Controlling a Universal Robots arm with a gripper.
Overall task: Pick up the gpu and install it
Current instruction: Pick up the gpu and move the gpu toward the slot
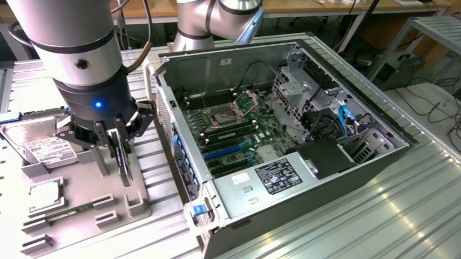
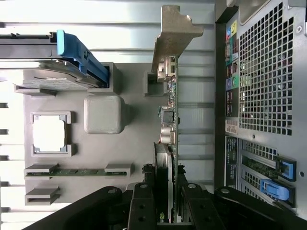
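Reaches straight down with the arm (image 1: 72, 54), the wrist (image 1: 94, 102) held vertical. Clamps the gpu (image 2: 170, 124) with the gripper (image 2: 168, 201), one black finger on each face of it, both fingers (image 2: 144, 206) pointing down.

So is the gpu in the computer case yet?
No, out. The gpu is held up in the air above the grey tray beside the case, with the gripper around it.

The gpu (image 2: 173, 115) is green, its bracket (image 2: 175, 33) silver, the tray (image 2: 136, 148) grey.
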